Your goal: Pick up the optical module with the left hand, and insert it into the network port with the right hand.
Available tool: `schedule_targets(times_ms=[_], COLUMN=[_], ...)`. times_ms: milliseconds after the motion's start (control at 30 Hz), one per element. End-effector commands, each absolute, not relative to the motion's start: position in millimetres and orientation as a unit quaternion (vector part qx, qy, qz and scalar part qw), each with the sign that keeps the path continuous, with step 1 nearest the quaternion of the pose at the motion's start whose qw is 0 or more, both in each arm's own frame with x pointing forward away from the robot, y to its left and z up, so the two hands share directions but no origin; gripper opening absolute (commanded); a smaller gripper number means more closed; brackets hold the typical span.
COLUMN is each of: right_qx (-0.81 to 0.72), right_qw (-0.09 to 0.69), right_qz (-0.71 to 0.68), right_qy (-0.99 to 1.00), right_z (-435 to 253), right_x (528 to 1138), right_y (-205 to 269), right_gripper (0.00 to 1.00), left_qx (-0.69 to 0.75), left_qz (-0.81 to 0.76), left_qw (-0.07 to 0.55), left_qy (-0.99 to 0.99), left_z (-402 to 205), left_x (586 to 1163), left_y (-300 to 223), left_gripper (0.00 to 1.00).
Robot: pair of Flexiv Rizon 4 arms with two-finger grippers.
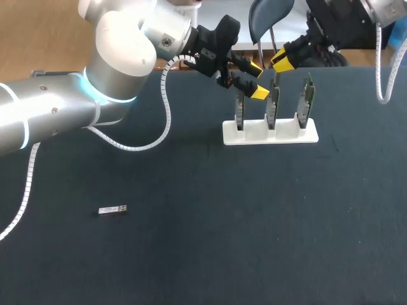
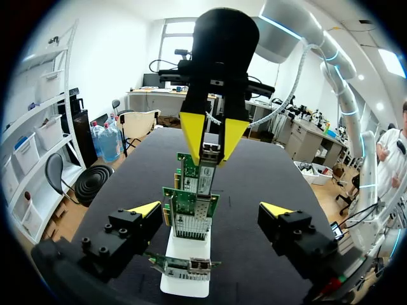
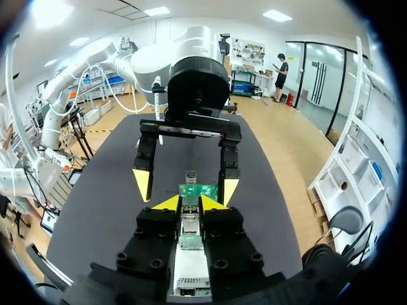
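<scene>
Head view alone shows an optical module (image 1: 112, 210) lying on the table (image 1: 210, 248).

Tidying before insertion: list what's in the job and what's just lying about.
In the job: small silver optical module, held in right gripper; three green network cards in white plastic stand; open left gripper.
Lying about: second small silver module, on the dark table; possibly a spare.
</scene>
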State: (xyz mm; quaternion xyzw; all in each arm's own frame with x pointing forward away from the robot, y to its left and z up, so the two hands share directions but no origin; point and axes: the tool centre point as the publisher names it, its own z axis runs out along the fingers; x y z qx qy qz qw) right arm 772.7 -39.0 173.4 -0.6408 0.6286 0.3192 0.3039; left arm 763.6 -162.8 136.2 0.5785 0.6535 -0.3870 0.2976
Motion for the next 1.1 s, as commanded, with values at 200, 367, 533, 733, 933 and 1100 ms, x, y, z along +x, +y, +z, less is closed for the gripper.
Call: schedule_targets(times_ms=[200,367,533,733,933,1100], right_qx=[-0.646,-0.643,-0.642,-0.641,-0.647,-0.649], right_qw=[0.308,0.301,0.298,0.305,0.310,0.312], right_qz=[0.314,0.313,0.315,0.316,0.312,0.309], right_qy=[0.623,0.630,0.633,0.629,0.623,0.621], right_z=[176,170,168,172,177,180], right_x=[772,775,774,772,770,769], right_y=[-39,-41,-41,-39,-38,-38], right_gripper=[0.00,0.00,0.00,0.00,0.00,0.00], left_qx=[0.579,0.579,0.579,0.579,0.579,0.579], left_qz=[-0.387,-0.387,-0.387,-0.387,-0.387,-0.387], left_qw=[0.295,0.295,0.295,0.295,0.295,0.295], left_qy=[0.654,0.654,0.654,0.654,0.654,0.654], left_z=[137,137,137,137,137,137], left_x=[765,765,765,765,765,765], left_y=[-163,-163,-163,-163,-163,-163], left_gripper=[1.00,1.00,1.00,1.00,1.00,1.00])
